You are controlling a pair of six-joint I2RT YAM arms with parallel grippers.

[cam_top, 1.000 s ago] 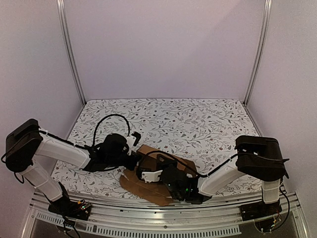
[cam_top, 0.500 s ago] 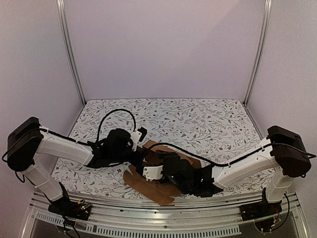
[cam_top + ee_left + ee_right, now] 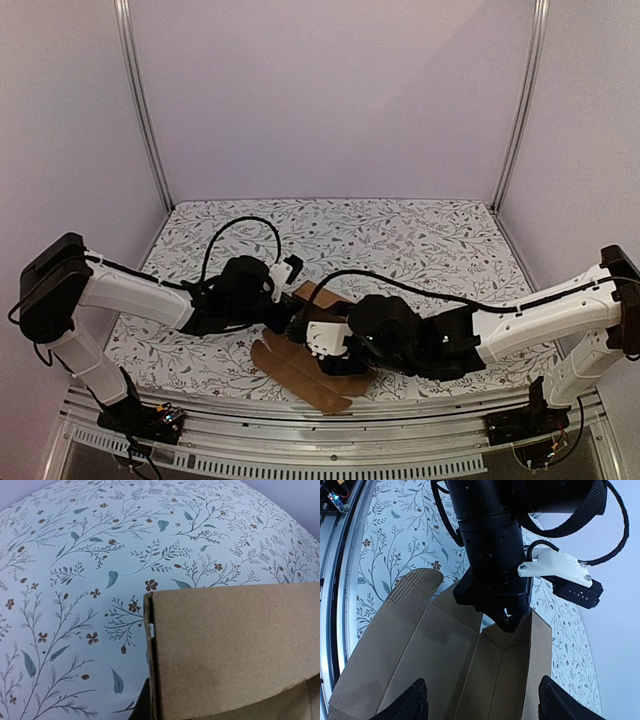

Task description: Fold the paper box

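Surroundings, top view: we see a white tablecloth (image 3: 420,240) printed with leafy sprigs, plain pale walls (image 3: 330,100) on three sides and a metal rail (image 3: 430,412) along the near edge.
Box, top view: we find the plain brown die-cut cardboard paper box (image 3: 295,368) near the front edge, left of centre. Its rounded flaps lie flat toward the rail, and a farther panel stands raised between the two wrists.
Left arm, top view: the left gripper (image 3: 292,318) reaches in from the left to the raised part of the paper box. We cannot make out its jaws from here.
Right arm, top view: the right gripper (image 3: 322,338) comes in from the right, low over the middle of the cardboard, facing the left one.
Left wrist view: a cardboard panel (image 3: 235,655) with a sharp upright edge fills the lower right, close to the lens, with tablecloth behind it.
Right wrist view, left arm: the black left gripper (image 3: 509,622) points down with its jaws drawn together, pinching the box's top edge where two panels meet at a crease.
Right wrist view, own fingers: the two black fingertips (image 3: 415,702) sit at the bottom corners, spread wide with nothing held. Cardboard panels (image 3: 420,645) lie spread beneath and between them. We cannot tell whether the tips touch the sheet.
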